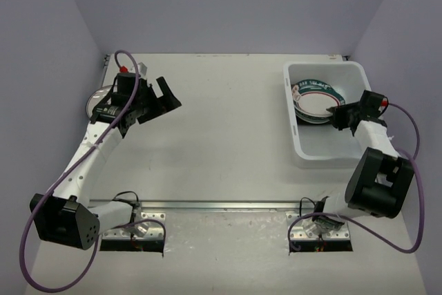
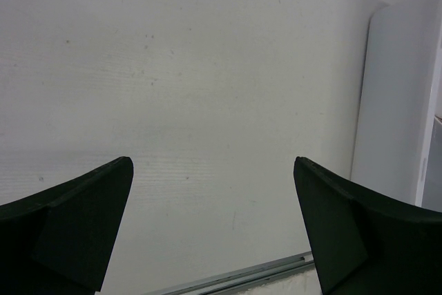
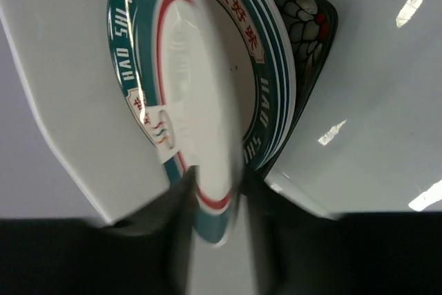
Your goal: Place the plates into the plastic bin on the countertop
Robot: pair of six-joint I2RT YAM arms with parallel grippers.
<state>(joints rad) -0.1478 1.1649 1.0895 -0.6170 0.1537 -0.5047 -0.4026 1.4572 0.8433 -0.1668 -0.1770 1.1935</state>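
One plate (image 1: pixel 92 104) peeks out from under the left arm (image 1: pixel 90 153) at the far left. The left gripper (image 2: pixel 214 170) hangs over the countertop (image 1: pixel 228 122) with its fingers wide apart. On the right sits the plastic bin (image 1: pixel 324 160) with a pile of plates (image 1: pixel 314 98) inside. A black flowery plate (image 3: pixel 307 25) is under the round ones. The right gripper (image 3: pixel 215 202) is in the bin, one finger on each side of the top plate (image 3: pixel 200 88) at its rim. It is blurry, so I cannot tell if it grips.
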